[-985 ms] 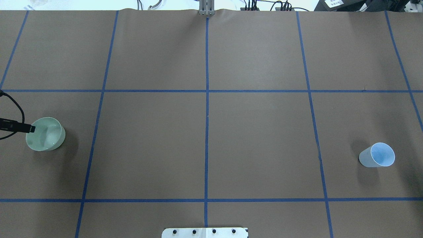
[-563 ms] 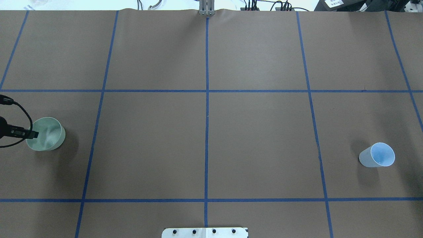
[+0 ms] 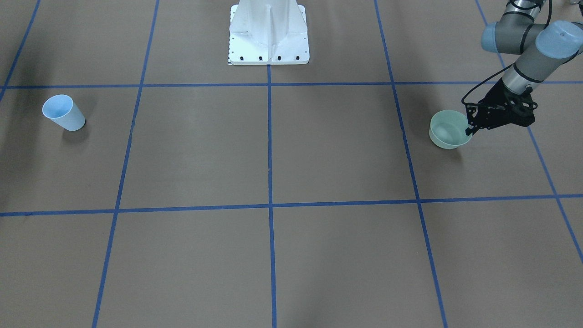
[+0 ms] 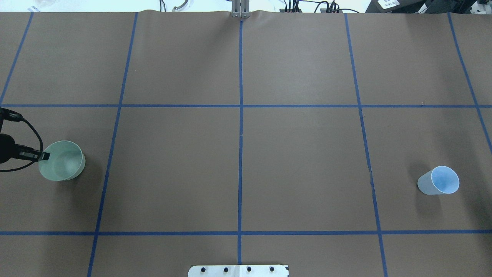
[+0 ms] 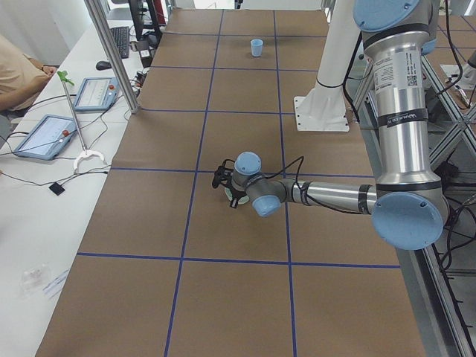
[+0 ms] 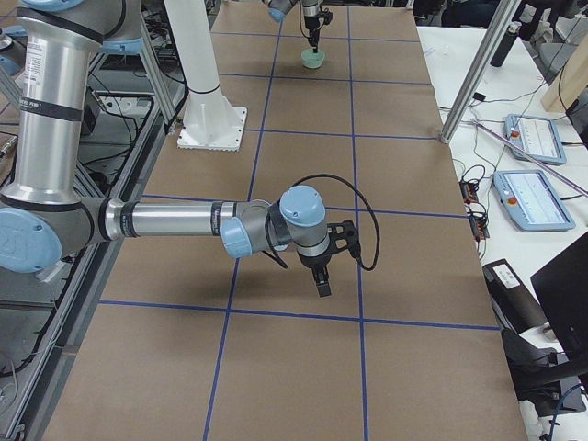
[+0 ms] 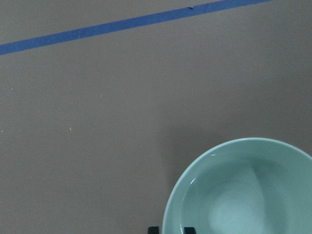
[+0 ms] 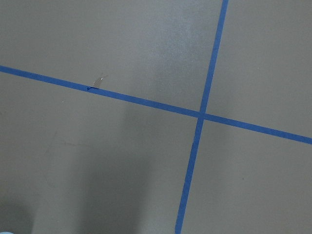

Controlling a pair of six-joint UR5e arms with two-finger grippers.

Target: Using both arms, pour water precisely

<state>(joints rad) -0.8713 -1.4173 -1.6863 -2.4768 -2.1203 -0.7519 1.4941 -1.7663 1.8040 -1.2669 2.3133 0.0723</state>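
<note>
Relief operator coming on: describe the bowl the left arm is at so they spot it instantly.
On the brown table gridded with blue tape, look to the robot's left end. The pale green bowl sits there, its rim between the fingers of the left gripper; it is wide and low, unlike the narrow blue cup at the opposite end.

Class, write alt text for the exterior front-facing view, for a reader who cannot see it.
The robot's left arm reaches in from the picture's upper right, its left gripper pinching the rim of a green bowl on a brown table gridded with blue tape. A light blue cup stands at the far left, and the white pedestal sits top centre.
</note>
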